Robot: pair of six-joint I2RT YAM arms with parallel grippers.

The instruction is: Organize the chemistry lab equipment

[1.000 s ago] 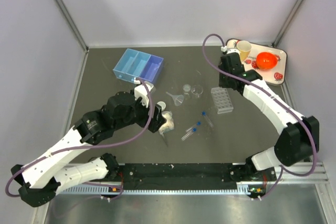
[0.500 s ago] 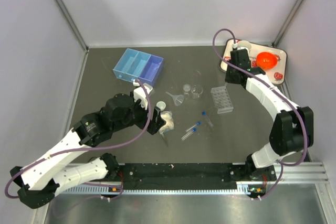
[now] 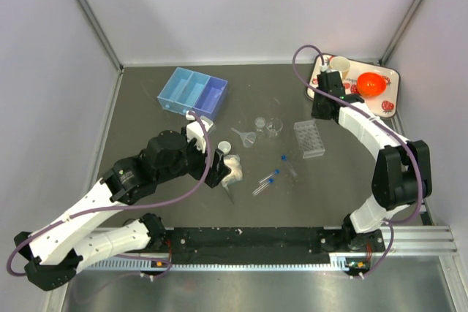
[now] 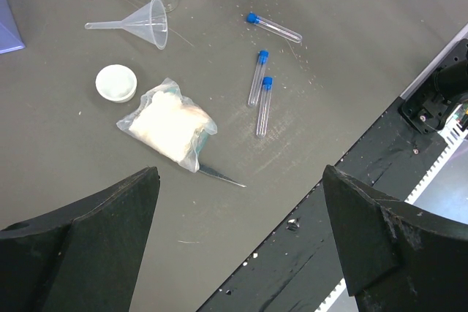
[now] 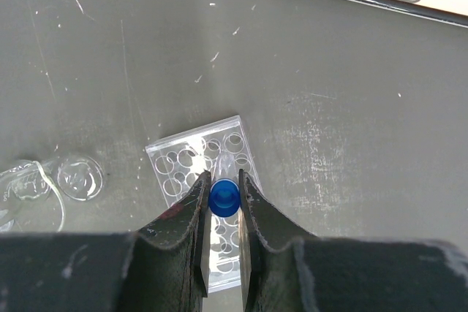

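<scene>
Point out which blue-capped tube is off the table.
The blue-capped tube pinched in the right gripper, only its cap showing. The other three tubes lie flat on the table, beside the bag.

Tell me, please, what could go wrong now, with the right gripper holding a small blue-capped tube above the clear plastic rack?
1. The right gripper pinches the small clear blue-capped tube near its cap; it may tilt, miss a hole and push the clear plastic tube rack aside.
2. The open left gripper hangs over the small bag of white material; descending, it might brush the loose tubes nearby, which could roll.
</scene>
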